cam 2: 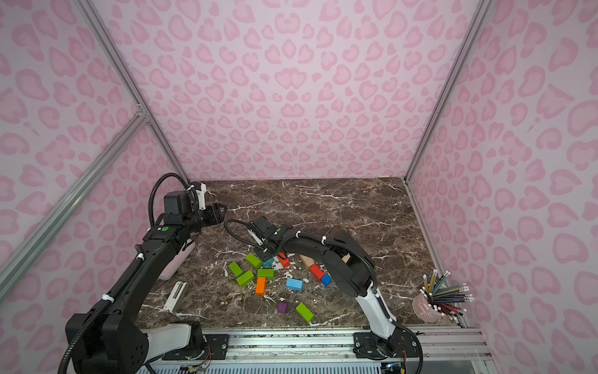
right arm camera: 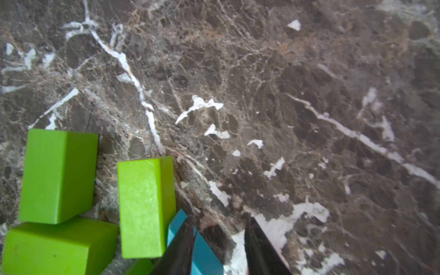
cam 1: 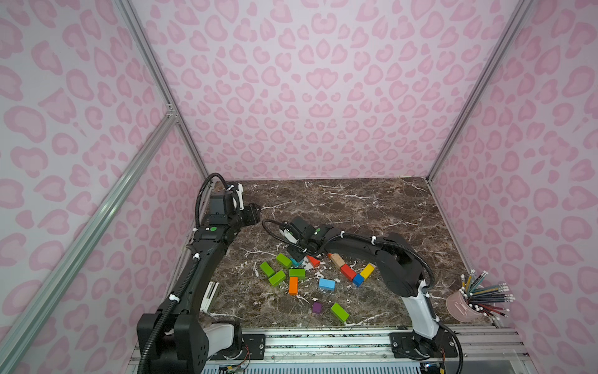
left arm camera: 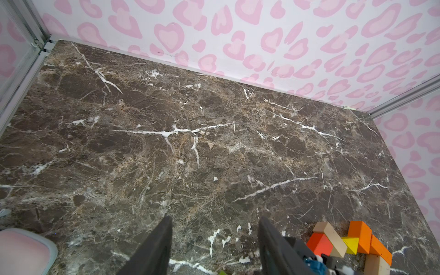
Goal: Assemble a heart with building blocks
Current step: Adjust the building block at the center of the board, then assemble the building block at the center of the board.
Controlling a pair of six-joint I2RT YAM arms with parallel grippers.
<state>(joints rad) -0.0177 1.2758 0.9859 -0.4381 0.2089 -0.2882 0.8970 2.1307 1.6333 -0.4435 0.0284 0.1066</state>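
Top views high, looking down (near-identical); wrist views nearer table (right arm camera: 309, 71).

Scattered building blocks (cam 1: 326, 284) and a pink pencil cup (cam 1: 458, 307) lie on the marble tabletop (cam 1: 356, 207).

Close around my right claw (right arm camera: 219, 220), I count in a top view five green blocks (cam 1: 267, 268), two red blocks (cam 1: 348, 272), one teal block (cam 1: 295, 262), one orange block (cam 1: 293, 285), one light blue block (cam 1: 326, 284), one tan block (cam 1: 336, 260), one yellow block (cam 1: 367, 271), one dark blue block (cam 1: 358, 280) and one purple block (cam 1: 317, 307). Well apart from the claw there is one cup (cam 1: 458, 309) with many pencils (cam 1: 488, 288).
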